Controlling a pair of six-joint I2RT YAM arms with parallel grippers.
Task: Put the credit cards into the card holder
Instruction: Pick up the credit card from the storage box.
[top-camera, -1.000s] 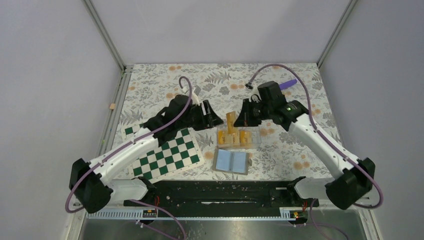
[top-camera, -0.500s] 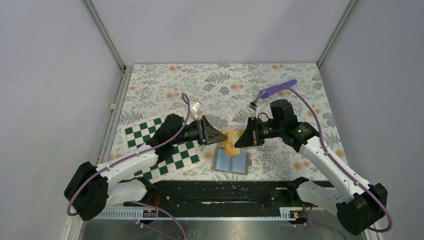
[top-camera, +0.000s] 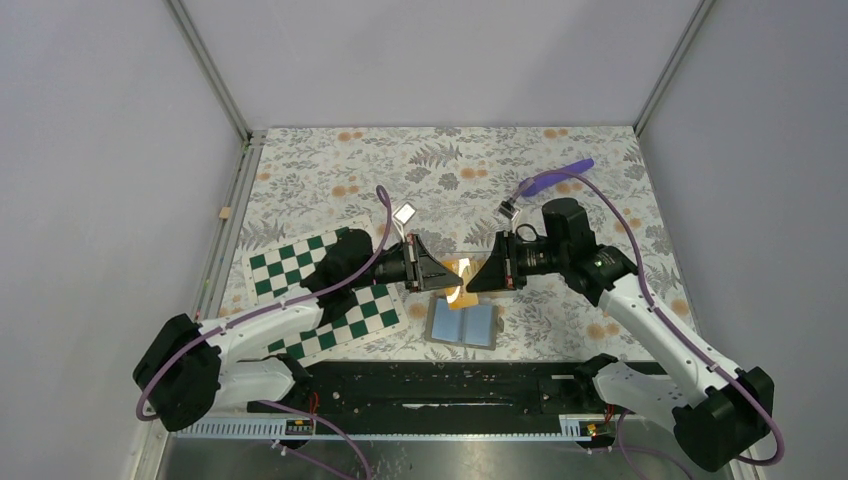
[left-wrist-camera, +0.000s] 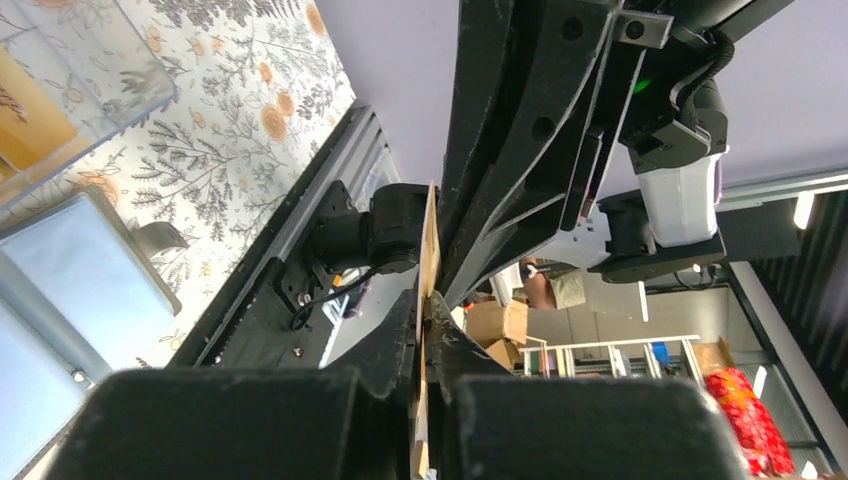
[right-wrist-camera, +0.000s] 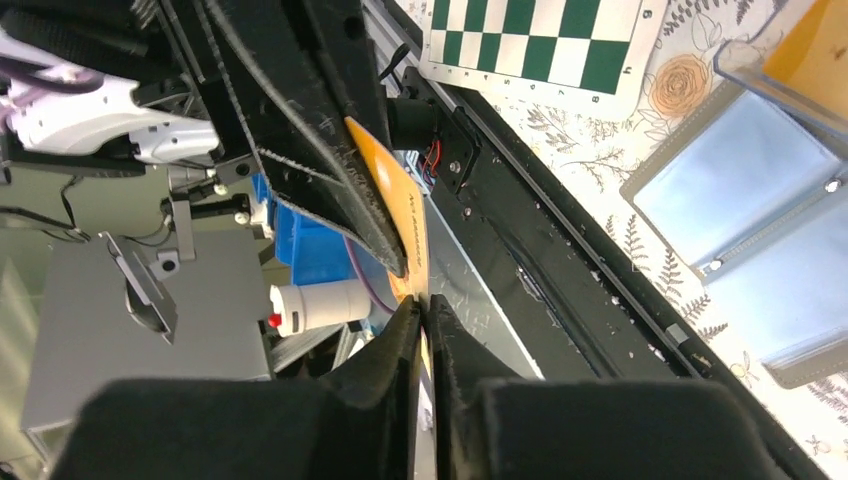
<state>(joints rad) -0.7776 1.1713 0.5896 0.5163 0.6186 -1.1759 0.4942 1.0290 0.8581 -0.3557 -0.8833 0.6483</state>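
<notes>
Two claws clamped on one credit card (right-wrist-camera: 400, 220), left claw (left-wrist-camera: 424, 305) and right claw (right-wrist-camera: 424, 303) at opposite edges; likely light, stiff, slippery.

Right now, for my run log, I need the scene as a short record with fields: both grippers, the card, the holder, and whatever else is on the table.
left gripper: shut on one credit card
right gripper: shut on the same card, from the opposite side
card position: in the air, between the two grippers
card holder: open on the table near the grippers, no card seen in its blue pockets
clear tray: holds orange cards
chessboard: under the left arm
purple rod: far right of the table
</notes>
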